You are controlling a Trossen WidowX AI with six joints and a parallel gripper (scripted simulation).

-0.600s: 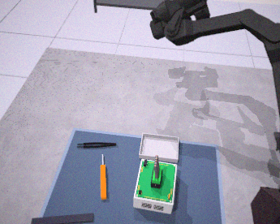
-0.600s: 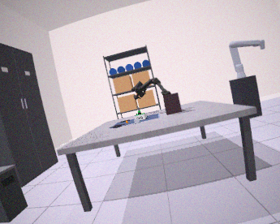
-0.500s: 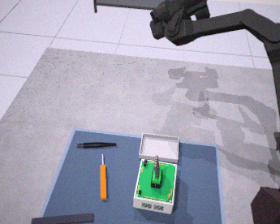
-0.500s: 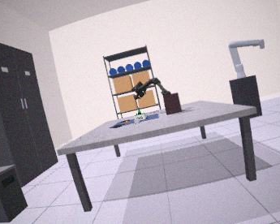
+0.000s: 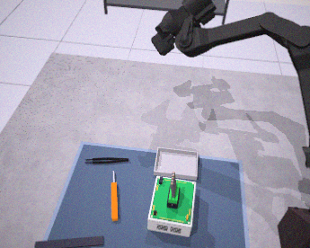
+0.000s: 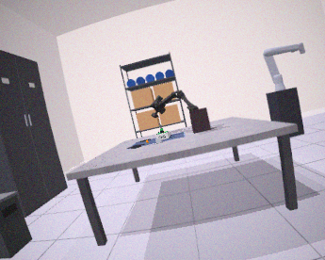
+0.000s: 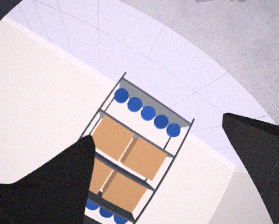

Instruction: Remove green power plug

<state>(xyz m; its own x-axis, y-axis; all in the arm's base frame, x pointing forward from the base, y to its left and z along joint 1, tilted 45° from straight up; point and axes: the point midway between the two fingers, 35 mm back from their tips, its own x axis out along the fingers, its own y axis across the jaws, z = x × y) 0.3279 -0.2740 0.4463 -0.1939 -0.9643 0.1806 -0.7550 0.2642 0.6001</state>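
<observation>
Before lowering, square the wide-open, unladen gripper above the green plug (rock gently once gripped, never yank).

The plug is green above black, on a green board with yellow marks. That tray is pale grey, the mat blue with a lighter blue border.
</observation>
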